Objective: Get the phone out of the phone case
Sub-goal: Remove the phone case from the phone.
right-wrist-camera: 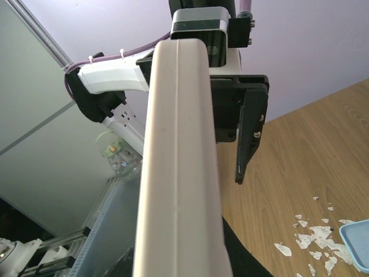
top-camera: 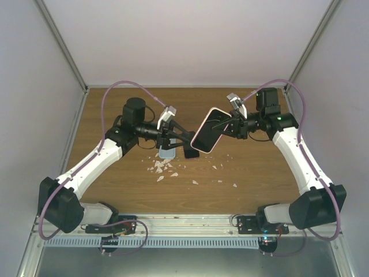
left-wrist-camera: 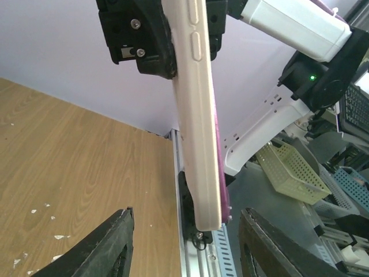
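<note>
**Top external view.** Two arms reach in over the brown wood-grain table [top-camera: 259, 167]. The right gripper [top-camera: 229, 124] is clamped on one pale pink rounded-corner phone case [top-camera: 217, 109]. It holds the case in the air above the middle of the table, tilted. One black-screened phone [top-camera: 209, 131] sits in the case, screen facing the front. The left gripper [top-camera: 187, 137] is at the lower end of the case with its fingers spread and nothing in them.

On the table below lie one light blue flat plastic piece with rounded corners [top-camera: 167, 153] and, just beside it, one small black flat object [top-camera: 191, 153]. A scatter of white scraps [top-camera: 164, 167] lies between these and the near edge; they are too small to count.

**Left wrist view.** The case is seen edge-on and near upright, with two side buttons visible. The right gripper's black jaws press on both faces at its upper end. The two left fingers [left-wrist-camera: 109, 248] stand wide apart. The lower end of the case hangs between and above them, clear of both.

**Right wrist view.** One long edge of the case fills the foreground. One black finger [right-wrist-camera: 251, 133] of the left gripper stands beside it, apart from it. One corner of the blue piece and several scraps show near the picture's lower right edge.
</note>
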Motion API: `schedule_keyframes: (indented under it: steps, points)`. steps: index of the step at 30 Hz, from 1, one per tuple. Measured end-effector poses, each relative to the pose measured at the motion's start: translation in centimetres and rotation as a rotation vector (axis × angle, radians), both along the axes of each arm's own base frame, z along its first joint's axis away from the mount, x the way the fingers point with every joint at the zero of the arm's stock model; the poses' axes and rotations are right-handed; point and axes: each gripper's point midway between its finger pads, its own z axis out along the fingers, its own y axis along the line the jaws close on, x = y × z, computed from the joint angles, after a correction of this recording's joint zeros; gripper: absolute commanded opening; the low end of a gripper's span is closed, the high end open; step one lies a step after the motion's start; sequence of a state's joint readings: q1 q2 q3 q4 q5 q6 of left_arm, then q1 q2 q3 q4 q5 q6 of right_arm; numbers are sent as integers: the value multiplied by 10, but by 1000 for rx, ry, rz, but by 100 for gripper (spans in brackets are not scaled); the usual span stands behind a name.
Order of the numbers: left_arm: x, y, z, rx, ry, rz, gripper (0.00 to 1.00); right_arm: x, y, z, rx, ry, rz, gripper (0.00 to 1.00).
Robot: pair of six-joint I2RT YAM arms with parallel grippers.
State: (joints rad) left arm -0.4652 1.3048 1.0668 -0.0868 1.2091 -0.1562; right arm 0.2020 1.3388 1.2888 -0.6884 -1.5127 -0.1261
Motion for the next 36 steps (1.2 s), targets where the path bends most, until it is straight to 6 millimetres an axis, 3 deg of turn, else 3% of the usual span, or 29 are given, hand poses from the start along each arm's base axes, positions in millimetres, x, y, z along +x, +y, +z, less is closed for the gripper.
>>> schedule_keyframes:
  steps: [12,20,36]
  points:
    - [1,-11,-12,39,-5,8,49,-2,0,2,1,-9,-1,0]
    - [5,-11,-15,51,-5,32,39,0,-1,-1,-10,-14,-15,1]
    - [38,-12,-45,171,35,186,32,20,-2,-21,-103,-79,-121,0]
